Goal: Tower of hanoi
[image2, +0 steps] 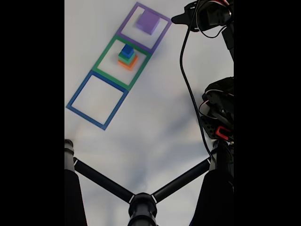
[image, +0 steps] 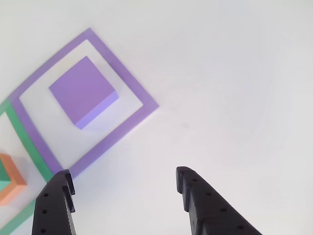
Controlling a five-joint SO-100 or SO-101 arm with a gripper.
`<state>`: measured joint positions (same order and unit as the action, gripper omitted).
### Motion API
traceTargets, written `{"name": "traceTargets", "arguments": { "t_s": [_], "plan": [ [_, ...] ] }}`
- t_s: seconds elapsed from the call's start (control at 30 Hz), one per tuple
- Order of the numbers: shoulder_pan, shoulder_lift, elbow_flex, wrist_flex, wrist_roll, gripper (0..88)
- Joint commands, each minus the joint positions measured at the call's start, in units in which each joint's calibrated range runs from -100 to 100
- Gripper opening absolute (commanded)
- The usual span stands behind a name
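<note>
Partly cropped, open hand (image: 124,181); orange block (image: 12,178) cut off.

Gripper (image: 124,178): fingers (image: 195,196) spread wide apart, holding nothing.
Place: hovering above the desk (image: 234,88), just beside the purple square outline (image: 132,83).

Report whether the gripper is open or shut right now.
Open. In the other view the gripper has its two black fingers spread wide with bare white table between them, holding nothing; the purple block sits apart.
</note>
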<state>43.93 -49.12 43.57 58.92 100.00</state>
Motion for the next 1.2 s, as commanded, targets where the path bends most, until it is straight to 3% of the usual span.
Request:
{"name": "traceTargets", "arguments": {
  "t_s": [0.0,0.33,0.53,1.17],
  "plan": [
    [0.9,-1.9,7.0,-12.4,0.0,22.9],
    [-0.7,3.9,26.7,-45.3,0.0,35.9],
    [-1.5,13.1,31.9,-62.7,0.0,38.7],
    [-3.6,44.8,31.3,-100.8,0.0,43.3]
  ]
}}
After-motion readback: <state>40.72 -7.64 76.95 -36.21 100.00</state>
